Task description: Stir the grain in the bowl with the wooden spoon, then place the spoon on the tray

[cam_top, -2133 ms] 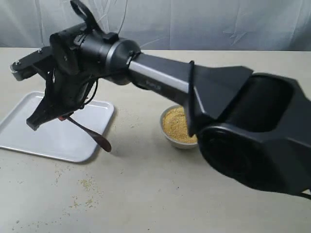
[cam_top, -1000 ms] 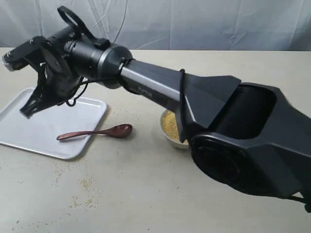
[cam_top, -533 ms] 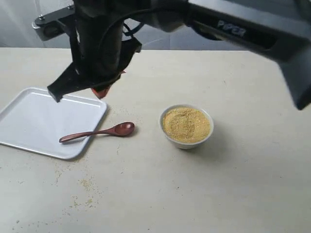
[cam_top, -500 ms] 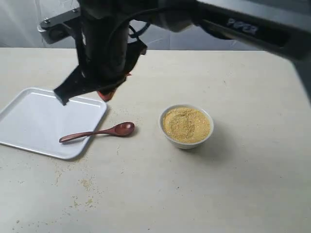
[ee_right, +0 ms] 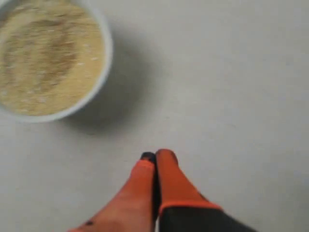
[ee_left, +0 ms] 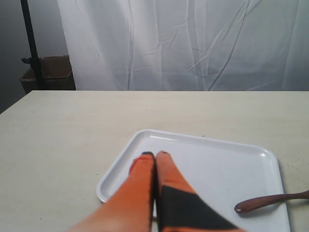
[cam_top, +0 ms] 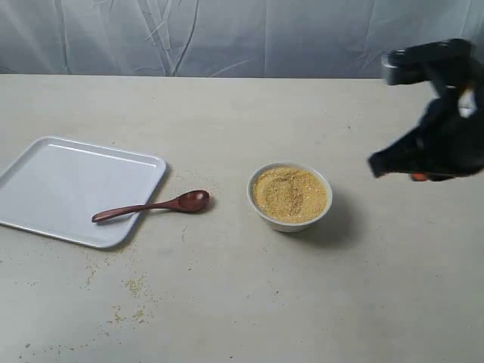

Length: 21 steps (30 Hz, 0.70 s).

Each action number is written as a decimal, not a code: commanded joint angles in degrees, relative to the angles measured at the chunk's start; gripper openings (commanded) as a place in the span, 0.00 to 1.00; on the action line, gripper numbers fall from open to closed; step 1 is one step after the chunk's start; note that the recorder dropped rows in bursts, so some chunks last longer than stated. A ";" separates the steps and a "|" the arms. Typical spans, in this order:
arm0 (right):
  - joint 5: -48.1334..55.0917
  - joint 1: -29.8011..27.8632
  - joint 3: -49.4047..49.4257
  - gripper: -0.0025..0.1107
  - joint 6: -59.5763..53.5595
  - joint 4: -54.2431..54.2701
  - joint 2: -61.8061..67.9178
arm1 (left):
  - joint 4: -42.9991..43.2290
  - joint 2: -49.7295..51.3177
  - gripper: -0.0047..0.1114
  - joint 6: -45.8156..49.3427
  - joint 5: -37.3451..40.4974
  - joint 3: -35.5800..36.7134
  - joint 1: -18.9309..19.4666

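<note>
The wooden spoon (cam_top: 147, 206) lies flat and free, its handle on the tray (cam_top: 68, 189) and its oval end off the rim on the table. The white bowl (cam_top: 291, 222) of yellow grain (cam_top: 290, 193) stands right of the spoon. My right gripper (cam_top: 376, 166) hangs shut and holding nothing at the far right, past the bowl. Its wrist view has the shut fingers (ee_right: 155, 155) over bare table, beside the bowl (ee_right: 104, 72). My left gripper (ee_left: 155, 154) is shut and holds nothing above the tray (ee_left: 217, 164), the spoon's handle end (ee_left: 270, 200) off to one side; the exterior view does not show it.
Spilled grains (cam_top: 136, 287) dot the table in front of the tray. A white curtain (cam_top: 242, 34) hangs behind the table. A dark stand and a brown box (ee_left: 48, 72) sit beyond the table's far edge in the left wrist view.
The right arm, which held the spoon over the tray, let it go and swung back across the bowl to the far right. The spoon has lain still for the last second.
</note>
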 commanded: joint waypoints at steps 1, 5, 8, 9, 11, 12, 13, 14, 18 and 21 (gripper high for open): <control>-7.43 -7.94 11.36 0.02 7.44 -9.89 -14.19 | -0.14 -0.29 0.04 -0.06 -0.39 0.28 0.05; -12.59 -9.13 17.41 0.02 19.05 -18.55 -26.21 | -0.14 -0.29 0.04 -0.06 -0.39 0.28 0.05; -13.02 -9.13 20.19 0.02 21.03 -25.24 -32.71 | -0.14 -0.29 0.04 -0.06 -0.39 0.28 0.05; -11.92 -9.13 20.73 0.02 21.03 -26.92 -34.79 | -0.14 -0.29 0.04 -0.06 -0.39 0.28 0.05; -9.99 -9.13 20.86 0.02 21.03 -30.35 -38.36 | -0.14 -0.29 0.04 -0.06 -0.39 0.28 0.05; -9.36 -9.13 20.86 0.02 21.03 -31.18 -39.90 | -0.14 -0.29 0.04 -0.06 -0.39 0.28 0.05; -8.96 -9.13 20.86 0.02 21.03 -31.37 -41.03 | -0.14 -0.29 0.04 -0.06 -0.39 0.28 0.05; -8.96 -9.13 20.86 0.02 21.03 -31.37 -42.34 | -0.14 -0.29 0.04 -0.06 -0.39 0.28 0.05; -8.96 -9.13 20.86 0.02 21.03 -31.37 -45.79 | -0.14 -0.29 0.04 -0.06 -0.39 0.28 0.05; -8.96 -9.13 20.86 0.02 21.03 -31.37 -46.89 | -0.14 -0.29 0.04 -0.06 -0.39 0.28 0.05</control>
